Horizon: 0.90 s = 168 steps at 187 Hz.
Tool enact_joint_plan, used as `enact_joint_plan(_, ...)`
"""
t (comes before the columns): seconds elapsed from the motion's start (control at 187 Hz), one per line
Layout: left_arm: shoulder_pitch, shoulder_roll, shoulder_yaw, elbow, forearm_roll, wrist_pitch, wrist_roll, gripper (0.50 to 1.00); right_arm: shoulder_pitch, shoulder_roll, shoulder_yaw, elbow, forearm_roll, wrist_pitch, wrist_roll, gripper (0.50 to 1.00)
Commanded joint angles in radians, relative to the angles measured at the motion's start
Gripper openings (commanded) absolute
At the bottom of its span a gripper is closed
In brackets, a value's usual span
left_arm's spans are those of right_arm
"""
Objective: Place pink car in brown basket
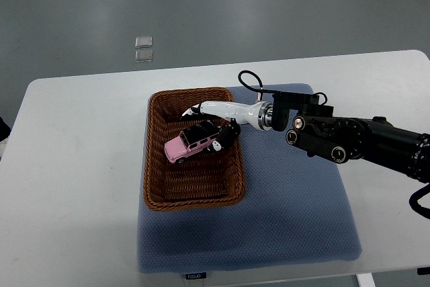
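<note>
My right hand [213, 124] is letting go of the pink car [193, 144] inside the brown basket [161, 196]; I should release it low and level.

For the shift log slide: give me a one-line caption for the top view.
Right hand letting go of the pink car inside the brown basket on a blue mat.

right arm [363, 140]: black, round screws | black cable loop | fingers [201, 108]: white
</note>
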Motion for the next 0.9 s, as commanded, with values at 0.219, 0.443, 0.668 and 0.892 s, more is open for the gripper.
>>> enact_joint_plan(0.219,0.000,0.000,0.000,0.001,0.000,0.000,-0.001,1.000,-0.012,-0.052,0.315,0.009,0.134,0.011,-0.002,0.885)
enact_joint_plan(0.443,0.000,0.000,0.000,0.001,0.000,0.000,0.001,1.000,-0.202,-0.049,0.674,0.009,0.502,0.012,0.000,0.887)
enact_joint_plan(0.668,0.000,0.000,0.002,-0.001,0.002,0.000,0.001,1.000,-0.343,-0.004,0.872,-0.012,0.946,0.014,0.001,0.911)
enact_joint_plan(0.892,0.000,0.000,0.003,-0.001,0.000,0.000,0.001,1.000,-0.404,0.000,0.878,-0.097,1.091,0.172,0.033,0.909)
